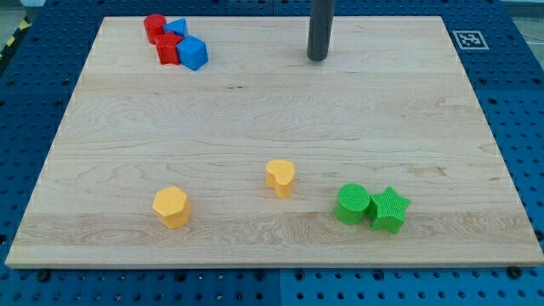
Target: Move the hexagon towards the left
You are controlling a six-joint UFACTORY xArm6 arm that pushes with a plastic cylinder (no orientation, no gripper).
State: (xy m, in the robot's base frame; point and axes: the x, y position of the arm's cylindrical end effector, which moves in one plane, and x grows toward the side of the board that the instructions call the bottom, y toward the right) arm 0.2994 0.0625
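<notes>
While nothing here holds anything, the yellow hexagon [171, 206], a squat block with flat facets, sits near the board's [255, 119] bottom edge, toward its bottom-left corner. A yellow heart [280, 178] lies to its right. Far off near the top edge, my tip [317, 58] touches no block.

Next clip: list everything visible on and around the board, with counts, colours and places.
Wooden board: one, light wood, fills most of the view.
Yellow hexagon: one, bottom left.
Yellow heart: one, bottom centre.
Green cylinder: one, bottom right, against the green star.
Green star: one, right of it.
Red blocks: two, top left cluster.
Blue blocks: two, same cluster.
Blue perforated table: around the board.
Marker tag: one, top right.
My tip: top centre, far from all blocks.
</notes>
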